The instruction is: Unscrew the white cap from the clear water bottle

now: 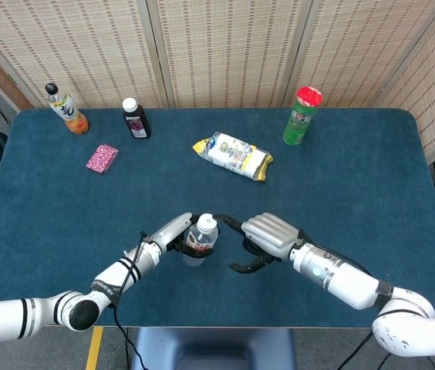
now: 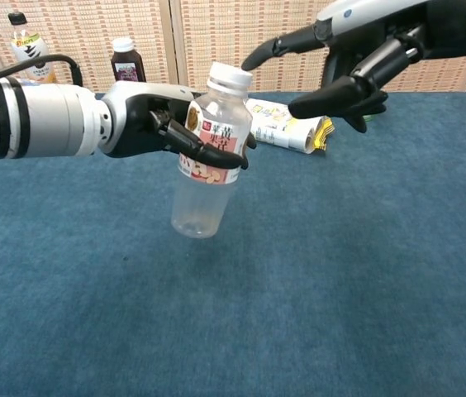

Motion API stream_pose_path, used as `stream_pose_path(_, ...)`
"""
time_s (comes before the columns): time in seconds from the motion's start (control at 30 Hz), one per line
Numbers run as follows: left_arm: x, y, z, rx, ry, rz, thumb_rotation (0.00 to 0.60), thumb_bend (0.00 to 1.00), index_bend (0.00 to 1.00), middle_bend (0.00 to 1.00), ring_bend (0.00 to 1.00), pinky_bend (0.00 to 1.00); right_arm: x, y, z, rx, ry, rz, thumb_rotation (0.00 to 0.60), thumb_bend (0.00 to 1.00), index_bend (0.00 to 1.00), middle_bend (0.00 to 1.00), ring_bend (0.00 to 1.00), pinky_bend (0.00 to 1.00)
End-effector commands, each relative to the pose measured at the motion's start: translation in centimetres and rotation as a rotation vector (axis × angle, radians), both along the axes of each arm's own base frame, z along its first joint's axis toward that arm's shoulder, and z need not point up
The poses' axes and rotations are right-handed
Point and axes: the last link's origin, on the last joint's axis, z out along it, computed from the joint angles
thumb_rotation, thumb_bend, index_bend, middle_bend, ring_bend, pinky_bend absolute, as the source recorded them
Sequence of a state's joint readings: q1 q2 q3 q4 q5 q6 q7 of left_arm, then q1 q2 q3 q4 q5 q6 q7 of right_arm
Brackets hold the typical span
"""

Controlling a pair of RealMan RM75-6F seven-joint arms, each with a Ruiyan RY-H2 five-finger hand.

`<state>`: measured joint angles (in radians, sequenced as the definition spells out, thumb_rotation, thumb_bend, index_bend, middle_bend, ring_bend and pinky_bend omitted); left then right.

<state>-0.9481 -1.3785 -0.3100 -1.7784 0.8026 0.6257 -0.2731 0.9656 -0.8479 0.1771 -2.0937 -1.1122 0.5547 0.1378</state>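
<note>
Chest view: capped clear water bottle (image 2: 207, 169) tilted in left hand (image 2: 152, 120) fingers (image 2: 216, 155); right hand (image 2: 357, 58) fingers spread, empty.

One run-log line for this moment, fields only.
left hand: grips clear water bottle, tilted | white cap: on | right hand: open, beside cap, apart | stage: reaching for cap

The label of the clear water bottle (image 2: 208, 150) is partly covered by the fingers (image 2: 216, 157) of the left robot hand (image 2: 154, 122). The green can (image 2: 363, 122) is almost wholly hidden behind the right robot hand (image 2: 357, 62). The small print is too fine to read.
</note>
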Motion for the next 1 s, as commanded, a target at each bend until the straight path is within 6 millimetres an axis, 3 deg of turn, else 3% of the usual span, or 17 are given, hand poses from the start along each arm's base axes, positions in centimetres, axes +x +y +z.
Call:
stream_pose_path(0.03,0.0,0.0,0.0,0.003,0.001,-0.001,0.600,0.62,0.61,0.80,0.43,0.28,-1.0,-1.0,0.8,-0.008,0.040,0.018,0.269,0.50,0.00,0.89,0.79,0.58)
stream_pose_path(0.33,-0.1,0.2,0.6,0.016,-0.003,0.011,0.600,0.62,0.61,0.80,0.43,0.28,-2.9,-1.6,0.6,-0.035,0.055,-0.013,0.266,0.65,0.00,0.89,0.82,0.64)
stream_pose_path(0.5,-0.2,0.4,0.5,0.016,0.000,0.021,0.600,0.62,0.61,0.80,0.43,0.28,-3.1,-2.0,-0.3,0.030,-0.008,-0.103,0.271,0.83,0.00,0.89,0.83,0.66)
stream_pose_path(0.73,0.1,0.6,0.6,0.026,0.001,0.045,0.600,0.62,0.61,0.80,0.43,0.28,-2.9,-2.7,-1.1,0.011,-0.071,-0.060,0.272,0.84,0.00,0.89,0.84,0.66)
stream_pose_path(0.77,0.0,0.6,0.5,0.026,0.006,0.046,0.600,0.62,0.61,0.80,0.43,0.28,-3.0,-2.9,-1.0,-0.003,-0.062,-0.047,0.273,0.82,0.00,0.89,0.84,0.66)
stream_pose_path(0.8,-0.1,0.5,0.5,0.027,0.012,0.045,0.600,0.62,0.61,0.80,0.43,0.28,-3.0,-3.3,-0.7,-0.027,-0.049,-0.027,0.275,0.73,0.00,0.89,0.83,0.66)
stream_pose_path(0.9,-0.4,0.4,0.3,0.024,0.029,0.043,0.600,0.62,0.61,0.80,0.43,0.28,-2.9,-4.6,0.7,-0.153,0.018,0.068,0.288,0.26,0.00,0.89,0.79,0.62)
stream_pose_path(0.93,-0.6,0.4,0.2,0.022,0.035,0.043,0.600,0.62,0.61,0.80,0.43,0.28,-2.5,-5.0,1.3,-0.208,0.041,0.101,0.290,0.18,0.00,0.89,0.78,0.60)
stream_pose_path(1.0,-0.7,0.4,0.0,0.019,0.042,0.044,0.600,0.62,0.61,0.80,0.43,0.28,-2.0,-5.3,2.2,-0.272,0.083,0.136,0.295,0.12,0.00,0.89,0.78,0.59)
